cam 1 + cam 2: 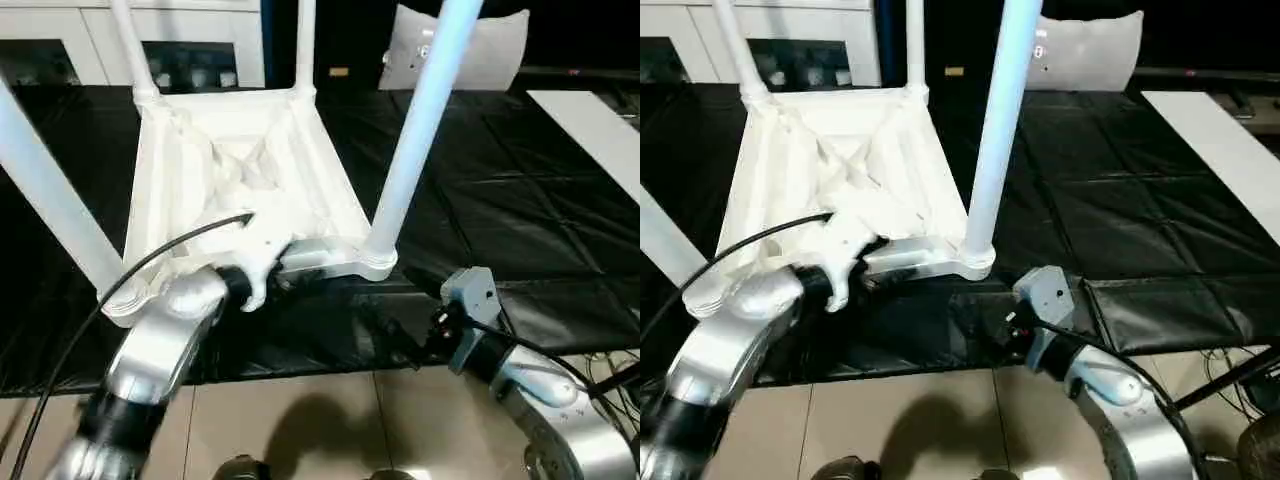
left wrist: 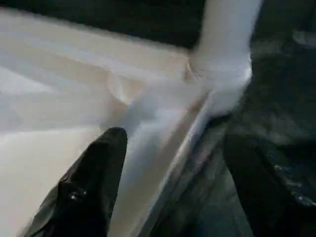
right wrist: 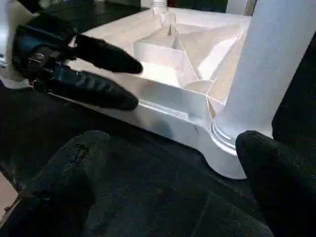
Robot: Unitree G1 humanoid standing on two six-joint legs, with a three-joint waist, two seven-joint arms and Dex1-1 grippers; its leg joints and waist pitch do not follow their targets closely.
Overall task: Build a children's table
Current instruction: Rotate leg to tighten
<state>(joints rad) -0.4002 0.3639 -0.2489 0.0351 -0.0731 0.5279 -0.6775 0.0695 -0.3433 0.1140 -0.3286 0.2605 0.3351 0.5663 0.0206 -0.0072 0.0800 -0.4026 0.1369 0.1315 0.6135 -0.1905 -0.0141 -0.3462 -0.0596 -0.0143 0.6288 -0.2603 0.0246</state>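
the children's table lies upside down on a black mat, its white legs sticking up from the corner sockets. the left claw sits at the near rim of the top, its two black fingers apart with the rim between them, one inside, one outside. the right claw hangs just off the near corner where a leg stands, fingers spread wide and gripping nothing.
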